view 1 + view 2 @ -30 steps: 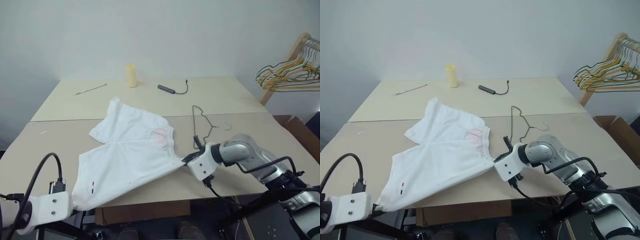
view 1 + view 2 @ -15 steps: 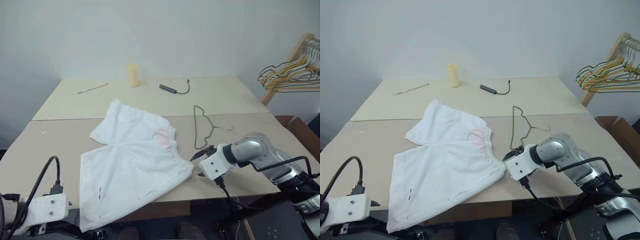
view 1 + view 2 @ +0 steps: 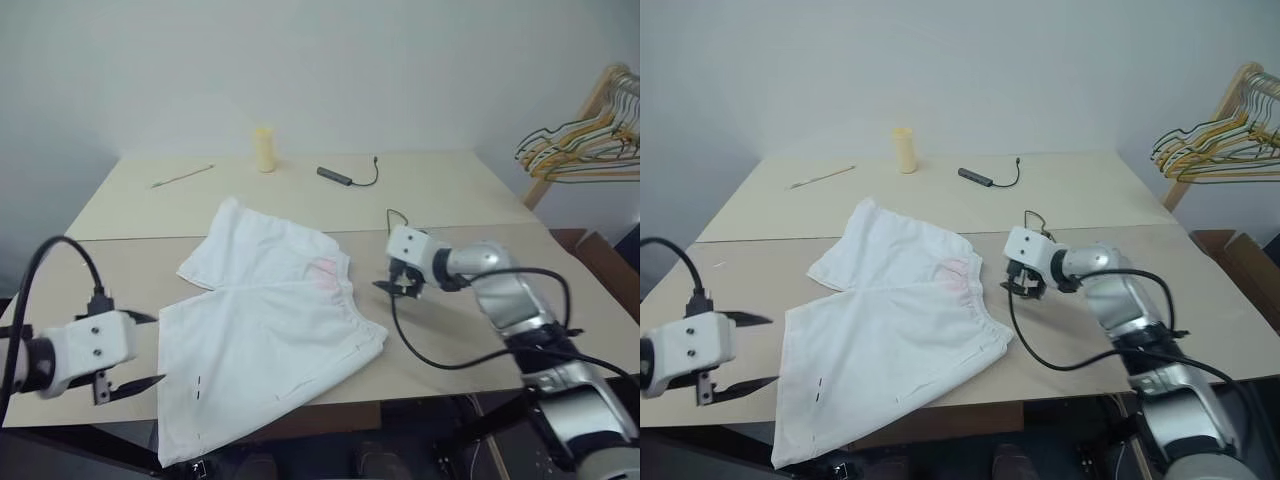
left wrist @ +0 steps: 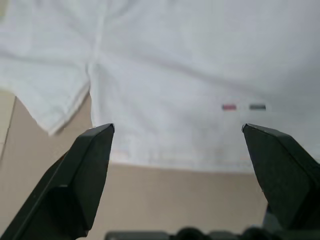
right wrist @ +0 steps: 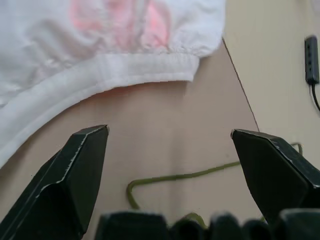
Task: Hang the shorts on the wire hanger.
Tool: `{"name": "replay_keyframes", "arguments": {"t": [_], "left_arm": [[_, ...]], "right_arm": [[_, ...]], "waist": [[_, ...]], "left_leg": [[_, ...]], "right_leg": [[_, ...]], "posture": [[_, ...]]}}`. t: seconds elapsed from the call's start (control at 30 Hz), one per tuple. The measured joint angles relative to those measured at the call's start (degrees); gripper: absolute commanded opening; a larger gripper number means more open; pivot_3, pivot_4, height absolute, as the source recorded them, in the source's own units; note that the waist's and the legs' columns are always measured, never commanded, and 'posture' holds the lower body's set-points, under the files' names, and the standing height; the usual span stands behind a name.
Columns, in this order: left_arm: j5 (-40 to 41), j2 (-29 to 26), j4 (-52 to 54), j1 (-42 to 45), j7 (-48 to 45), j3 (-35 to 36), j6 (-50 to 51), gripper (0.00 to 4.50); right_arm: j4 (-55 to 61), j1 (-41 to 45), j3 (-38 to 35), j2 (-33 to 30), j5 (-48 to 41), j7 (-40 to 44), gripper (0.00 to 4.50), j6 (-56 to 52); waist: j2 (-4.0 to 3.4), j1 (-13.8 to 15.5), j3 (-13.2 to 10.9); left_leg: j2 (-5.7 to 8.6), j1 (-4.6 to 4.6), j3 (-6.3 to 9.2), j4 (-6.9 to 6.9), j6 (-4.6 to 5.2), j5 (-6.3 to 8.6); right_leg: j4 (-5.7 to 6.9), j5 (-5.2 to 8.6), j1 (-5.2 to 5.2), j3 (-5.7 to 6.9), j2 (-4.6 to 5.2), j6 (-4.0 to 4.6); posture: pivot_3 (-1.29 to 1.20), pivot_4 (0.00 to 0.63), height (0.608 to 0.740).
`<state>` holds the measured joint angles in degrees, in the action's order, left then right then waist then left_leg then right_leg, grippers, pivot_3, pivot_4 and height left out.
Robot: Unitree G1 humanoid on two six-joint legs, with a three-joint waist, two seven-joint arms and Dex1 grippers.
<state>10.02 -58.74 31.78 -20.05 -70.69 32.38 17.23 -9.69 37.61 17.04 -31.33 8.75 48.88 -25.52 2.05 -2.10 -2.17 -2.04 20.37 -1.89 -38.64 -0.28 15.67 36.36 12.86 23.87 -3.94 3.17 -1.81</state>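
The shorts are lying flat on the table, near hem hanging over the edge. Left gripper hovers just left of them, fingers wide apart, holding nothing. Right gripper is spread too, over the wire hanger, just right of the waistband.

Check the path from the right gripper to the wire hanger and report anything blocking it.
Nothing visible blocks it. The right gripper, open, hangs over bare table with the wire hanger lying just below and ahead of its fingers. The shorts lie off to one side, their waistband apart from the wire.
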Motion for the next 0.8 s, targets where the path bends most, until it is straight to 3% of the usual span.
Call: {"name": "replay_keyframes", "arguments": {"t": [0.17,0.33,0.63,0.8], "left_arm": [[2.33,-0.02,0.32,8.43,2.83,-6.97,1.60,4.47],[3.51,-0.32,-1.65,13.77,3.23,-11.24,1.37,4.47],[3.68,-0.57,-5.30,16.33,3.12,-13.42,-1.17,4.47],[4.59,0.14,-5.73,19.54,3.88,-14.75,-2.13,4.47]], "right_arm": [[-11.64,3.01,-0.08,6.23,1.25,-7.84,4.50,-3.56],[-19.63,4.14,-0.04,5.81,2.32,-10.56,4.50,-3.19],[-12.67,-2.93,-2.06,-4.33,2.21,-7.20,4.50,-1.96],[-11.19,-0.79,-7.60,-0.81,-3.77,-5.62,4.50,-7.88]], "waist": [[0.01,-0.88,0.01],[-0.01,-2.12,-0.01],[-0.01,-3.31,0.00],[-0.02,-5.37,-0.01]], "left_leg": [[0.09,0.40,0.05,-0.01,-0.01,0.01],[0.10,0.38,0.10,-0.09,-0.01,0.01],[0.12,0.19,0.15,-0.13,0.00,0.00],[0.09,-0.01,0.14,-0.15,0.00,0.00]], "right_leg": [[0.21,-0.03,0.40,-0.05,0.00,0.00],[0.22,-0.02,0.33,-0.04,0.00,-0.03],[0.29,0.10,0.15,-0.06,-0.01,-0.21],[0.39,0.14,0.05,-0.25,-0.09,-0.30]], "posture": [[-0.03,0.000,0.740],[-0.04,0.000,0.740],[-0.07,0.000,0.740],[-0.08,0.000,0.740]]}}
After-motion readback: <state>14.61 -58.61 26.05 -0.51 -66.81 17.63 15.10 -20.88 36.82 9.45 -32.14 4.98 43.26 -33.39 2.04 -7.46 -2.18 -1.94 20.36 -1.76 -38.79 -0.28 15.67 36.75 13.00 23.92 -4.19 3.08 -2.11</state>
